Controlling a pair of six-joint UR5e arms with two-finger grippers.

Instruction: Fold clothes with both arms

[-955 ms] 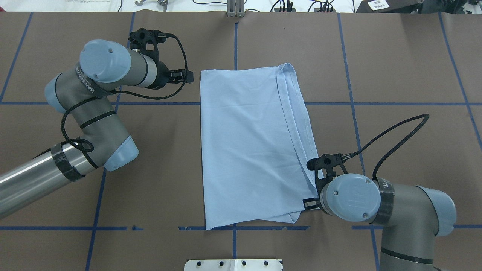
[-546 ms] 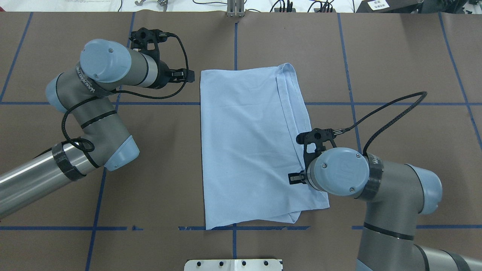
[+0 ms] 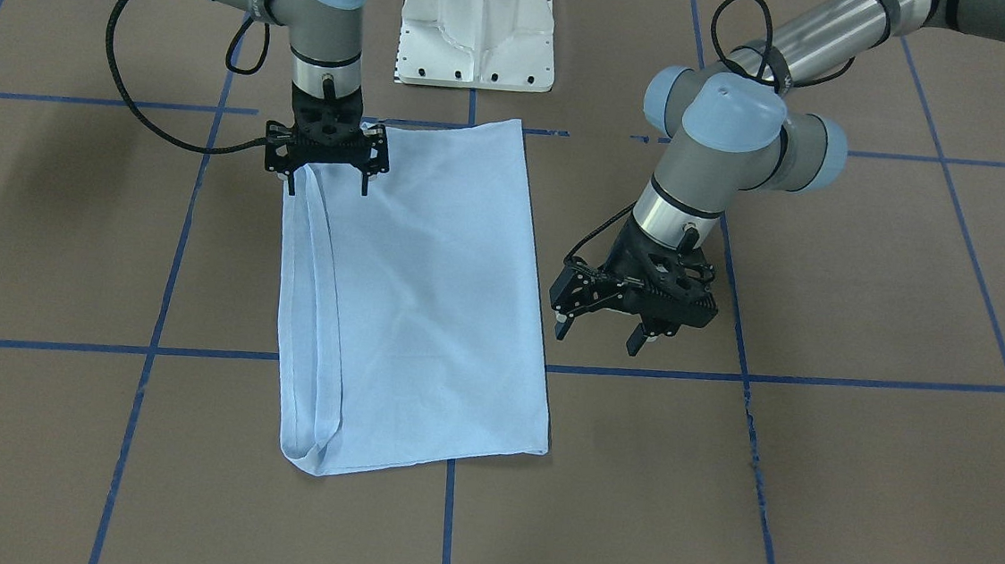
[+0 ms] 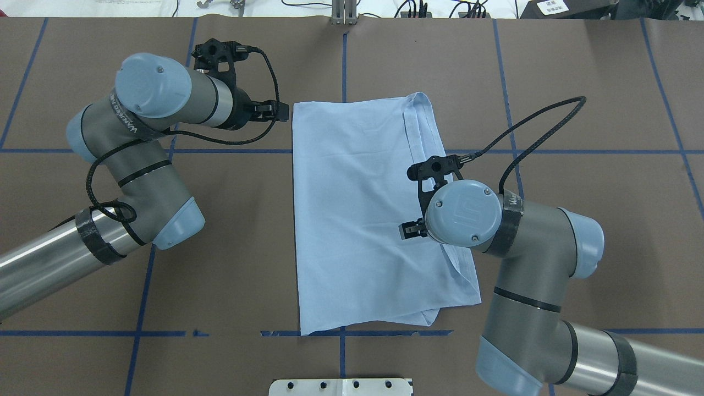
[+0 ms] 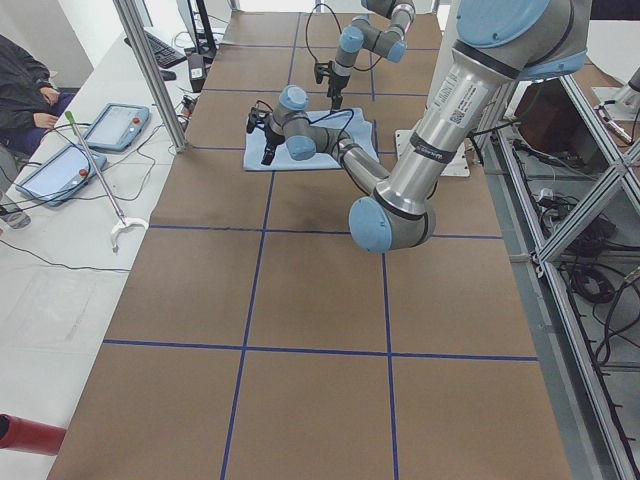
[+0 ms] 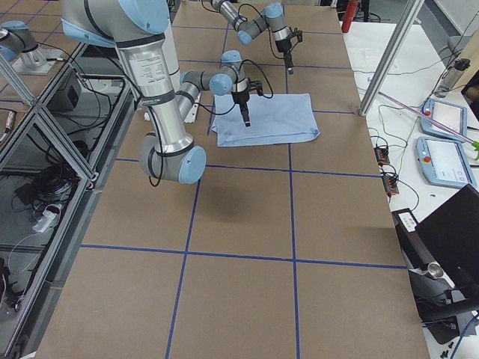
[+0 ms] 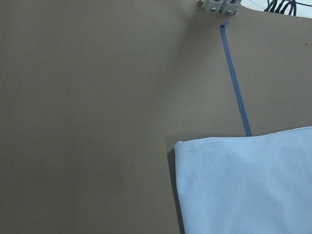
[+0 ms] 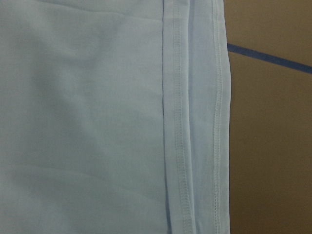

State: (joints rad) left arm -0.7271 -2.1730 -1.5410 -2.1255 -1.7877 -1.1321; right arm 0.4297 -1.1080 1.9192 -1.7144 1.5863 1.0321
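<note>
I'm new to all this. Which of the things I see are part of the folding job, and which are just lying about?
Part of the job: the light blue T-shirt, lying folded; the left hand and right hand, both open.
Just lying about: the white base, the cables at the table's far edge, a tablet on the side desk.

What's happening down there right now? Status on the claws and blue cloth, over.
Left gripper open, beside the T-shirt, off it. Right gripper open over its hemmed edge. T-shirt folded, flat on table. Nothing in the way.
</note>
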